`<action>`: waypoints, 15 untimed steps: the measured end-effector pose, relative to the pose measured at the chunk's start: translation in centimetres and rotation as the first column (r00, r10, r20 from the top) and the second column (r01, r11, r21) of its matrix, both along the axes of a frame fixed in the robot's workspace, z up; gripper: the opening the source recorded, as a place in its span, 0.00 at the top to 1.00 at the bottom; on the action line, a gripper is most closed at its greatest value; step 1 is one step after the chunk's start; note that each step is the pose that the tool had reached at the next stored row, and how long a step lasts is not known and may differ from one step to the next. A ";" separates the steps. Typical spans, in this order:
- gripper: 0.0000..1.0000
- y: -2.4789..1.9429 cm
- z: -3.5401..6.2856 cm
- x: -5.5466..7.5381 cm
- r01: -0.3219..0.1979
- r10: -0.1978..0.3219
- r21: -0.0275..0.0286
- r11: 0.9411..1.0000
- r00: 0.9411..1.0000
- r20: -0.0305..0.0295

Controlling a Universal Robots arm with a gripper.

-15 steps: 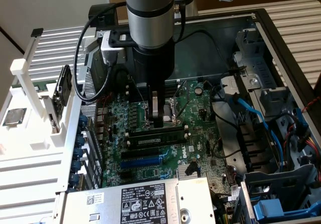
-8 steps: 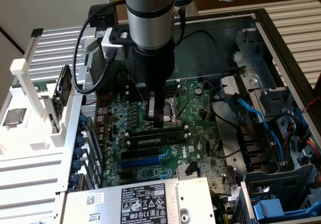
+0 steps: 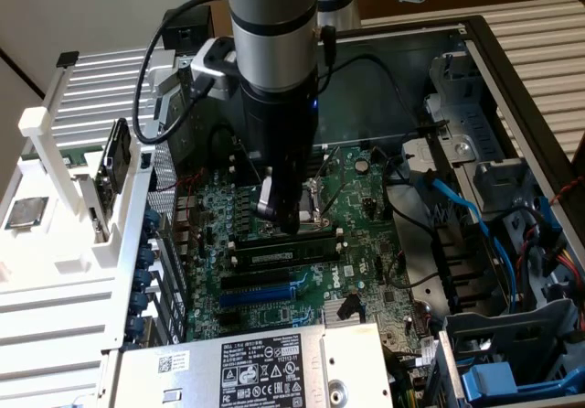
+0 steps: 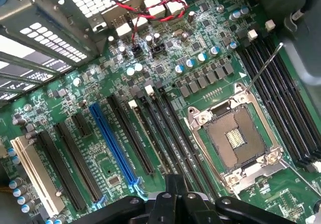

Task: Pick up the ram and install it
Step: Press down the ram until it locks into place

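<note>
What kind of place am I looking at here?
Probably a lab or workshop bench for computer assembly: an open desktop computer case exposes its green motherboard, a robot arm reaches inside, and a white parts rack stands alongside.

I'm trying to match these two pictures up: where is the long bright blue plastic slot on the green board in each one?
Exterior view: the long blue plastic slot sits below centre, on the green motherboard.
Wrist view: it runs diagonally between long black slots.
Shared landmark: the square silver processor socket.
</note>
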State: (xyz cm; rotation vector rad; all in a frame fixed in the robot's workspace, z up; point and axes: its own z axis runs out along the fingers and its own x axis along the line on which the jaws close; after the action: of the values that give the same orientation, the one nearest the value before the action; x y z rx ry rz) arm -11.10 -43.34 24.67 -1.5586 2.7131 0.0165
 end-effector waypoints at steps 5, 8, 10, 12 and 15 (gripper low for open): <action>0.90 0.00 -0.22 0.0 0.157 -0.157 0.000 0.988 0.988 0.000; 0.90 0.00 -0.25 0.0 0.208 -0.208 0.000 0.978 0.978 0.000; 0.90 0.00 -0.28 0.0 0.243 -0.243 0.000 0.970 0.970 0.000; 0.90 0.00 -0.29 0.0 0.276 -0.276 0.000 0.961 0.961 0.000; 0.90 0.00 -0.30 0.0 0.342 -0.342 0.000 0.940 0.940 0.000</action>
State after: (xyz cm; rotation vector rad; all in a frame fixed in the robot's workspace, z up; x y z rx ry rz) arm -11.10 -43.34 24.36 -1.0630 2.9412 0.0126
